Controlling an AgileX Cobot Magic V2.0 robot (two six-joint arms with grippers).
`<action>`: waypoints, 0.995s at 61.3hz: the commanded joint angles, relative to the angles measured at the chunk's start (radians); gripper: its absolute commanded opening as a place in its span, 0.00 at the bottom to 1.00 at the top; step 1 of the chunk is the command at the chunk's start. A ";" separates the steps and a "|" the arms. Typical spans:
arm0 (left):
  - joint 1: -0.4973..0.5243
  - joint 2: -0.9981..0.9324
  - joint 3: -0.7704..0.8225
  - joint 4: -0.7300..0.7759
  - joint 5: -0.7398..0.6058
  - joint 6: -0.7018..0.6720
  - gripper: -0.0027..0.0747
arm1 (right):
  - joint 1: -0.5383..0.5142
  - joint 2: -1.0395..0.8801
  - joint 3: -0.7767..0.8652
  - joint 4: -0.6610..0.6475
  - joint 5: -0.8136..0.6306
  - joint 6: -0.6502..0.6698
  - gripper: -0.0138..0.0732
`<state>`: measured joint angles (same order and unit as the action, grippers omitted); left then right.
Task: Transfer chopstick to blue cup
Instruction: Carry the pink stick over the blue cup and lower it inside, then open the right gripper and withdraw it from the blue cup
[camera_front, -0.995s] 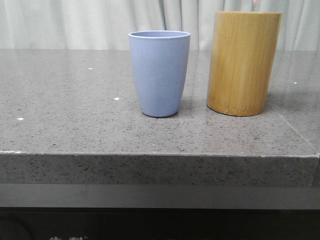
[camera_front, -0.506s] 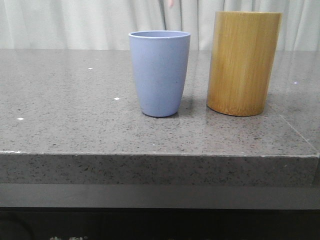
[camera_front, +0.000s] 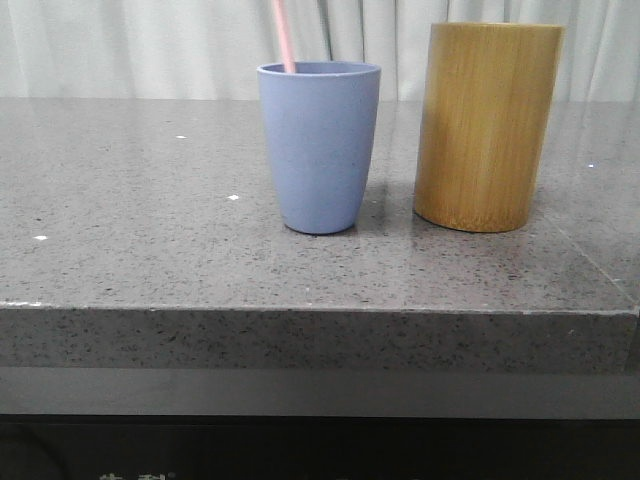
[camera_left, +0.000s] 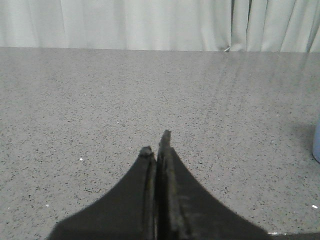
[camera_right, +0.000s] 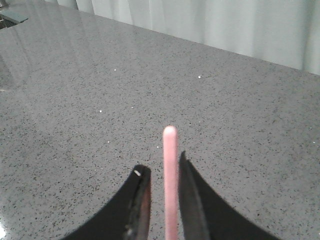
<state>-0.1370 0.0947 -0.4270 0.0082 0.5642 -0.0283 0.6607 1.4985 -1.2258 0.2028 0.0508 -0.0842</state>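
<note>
While the chopstick (camera_front: 285, 36) stands in the blue cup (camera_front: 320, 147), its pale pink shaft rises out past the rim on the cup's left side and leans a touch leftward as it runs off the top of the front view. The lower end is hidden inside the cup wall, so how deep it sits cannot be told. Over at the right wrist view, the same pink stick (camera_right: 170, 180) sits between the two dark fingers of the right pincer (camera_right: 162, 175), rounded tip poking out beyond them; one finger (camera_right: 141, 200) stands a little off the stick with a sliver of gap showing, the other (camera_right: 192, 195) lies right against it, and whether the pincer is truly clamped on the stick or slightly apart cannot be told.

Now the cup itself: upright on the grey speckled desk (camera_front: 150, 220), near the front edge, with the tan bamboo cylinder (camera_front: 488, 125) upright just beside it on the right, a narrow gap between them, not touching.

Across to the left wrist view: the left pincer (camera_left: 156, 150) has its fingers pressed together with nothing between them, hovering over bare desk surface. Pale curtains (camera_front: 130, 45) hang behind the desk.
</note>
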 joint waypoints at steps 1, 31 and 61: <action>0.000 0.011 -0.024 -0.008 -0.086 -0.008 0.01 | 0.001 -0.057 -0.030 0.003 -0.072 -0.005 0.45; 0.000 0.011 -0.024 -0.008 -0.086 -0.008 0.01 | -0.257 -0.198 -0.257 -0.012 0.503 -0.005 0.11; 0.000 0.011 -0.024 -0.008 -0.086 -0.008 0.01 | -0.560 -0.515 0.024 -0.069 0.646 -0.005 0.06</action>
<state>-0.1370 0.0947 -0.4270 0.0082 0.5642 -0.0283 0.1129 1.0713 -1.2557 0.1402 0.7879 -0.0842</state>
